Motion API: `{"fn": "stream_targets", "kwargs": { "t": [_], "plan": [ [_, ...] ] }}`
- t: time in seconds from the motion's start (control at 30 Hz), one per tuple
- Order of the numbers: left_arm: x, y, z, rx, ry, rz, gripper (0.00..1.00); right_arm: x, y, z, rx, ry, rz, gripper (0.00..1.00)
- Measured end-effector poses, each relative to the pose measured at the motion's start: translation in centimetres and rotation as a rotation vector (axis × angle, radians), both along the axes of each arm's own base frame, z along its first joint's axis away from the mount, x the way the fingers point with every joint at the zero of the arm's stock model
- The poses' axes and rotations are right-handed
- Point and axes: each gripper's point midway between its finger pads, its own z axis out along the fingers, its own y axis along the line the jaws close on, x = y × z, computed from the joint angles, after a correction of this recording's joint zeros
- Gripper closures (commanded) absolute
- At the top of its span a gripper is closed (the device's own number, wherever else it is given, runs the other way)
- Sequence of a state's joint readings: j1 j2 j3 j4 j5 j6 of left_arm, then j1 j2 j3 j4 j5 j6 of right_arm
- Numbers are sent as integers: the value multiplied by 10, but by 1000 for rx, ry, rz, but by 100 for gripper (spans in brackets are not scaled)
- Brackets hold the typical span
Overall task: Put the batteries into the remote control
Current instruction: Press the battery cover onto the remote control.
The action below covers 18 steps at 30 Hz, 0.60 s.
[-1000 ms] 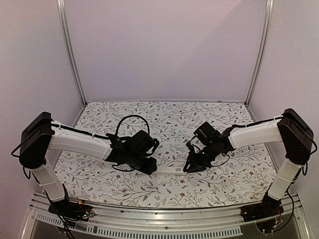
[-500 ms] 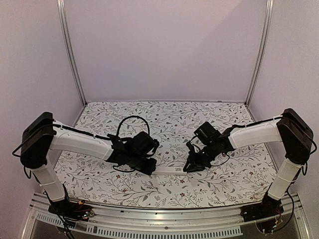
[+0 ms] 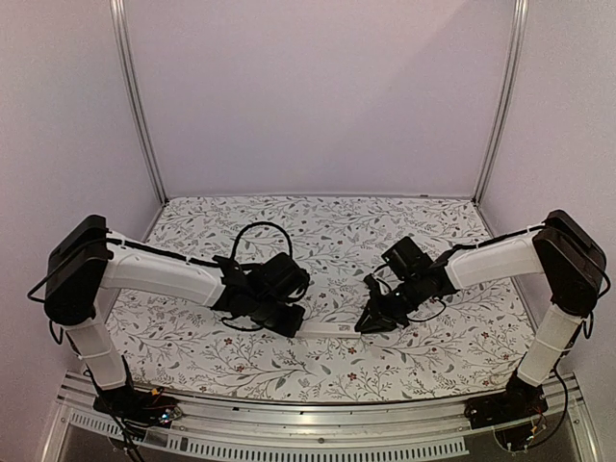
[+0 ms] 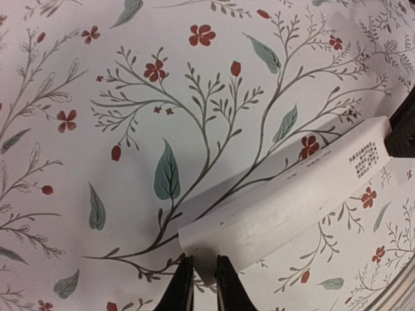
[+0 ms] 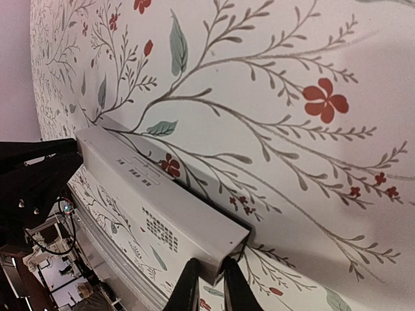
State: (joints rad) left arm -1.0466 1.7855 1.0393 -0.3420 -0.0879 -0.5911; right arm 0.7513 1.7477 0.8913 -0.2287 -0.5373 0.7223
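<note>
The white remote control (image 3: 327,329) lies back side up between the two grippers near the table's front middle. My left gripper (image 3: 286,325) is shut on its left end; in the left wrist view the remote (image 4: 292,194) runs up to the right from the fingertips (image 4: 183,285). My right gripper (image 3: 368,325) is shut on its right end; in the right wrist view the remote (image 5: 162,207) runs up to the left, printed text showing. The remote seems held just above the cloth. The batteries are out of view.
The floral tablecloth (image 3: 318,231) covers the table. A metal rail (image 3: 308,414) runs along the near edge. Frame posts (image 3: 135,106) stand at the back corners, with plain walls behind.
Both grippers have closed further with the remote held between them. The grips are now shut.
</note>
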Motion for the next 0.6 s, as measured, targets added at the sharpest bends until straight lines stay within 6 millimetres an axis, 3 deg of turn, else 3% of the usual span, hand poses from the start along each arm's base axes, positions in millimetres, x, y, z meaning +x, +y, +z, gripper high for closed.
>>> {"fn": "stream_targets", "kwargs": {
  "t": [0.17, 0.3, 0.6],
  "plan": [
    [0, 0, 0, 15, -10, -10, 87, 0, -1, 0, 20, 15, -10, 90],
    [0, 0, 1, 19, -13, -23, 78, 1, -2, 0, 37, 23, -18, 79],
    [-2, -9, 14, -22, -33, -100, 35, 5, -14, -6, 44, 17, -47, 53]
  ]
}}
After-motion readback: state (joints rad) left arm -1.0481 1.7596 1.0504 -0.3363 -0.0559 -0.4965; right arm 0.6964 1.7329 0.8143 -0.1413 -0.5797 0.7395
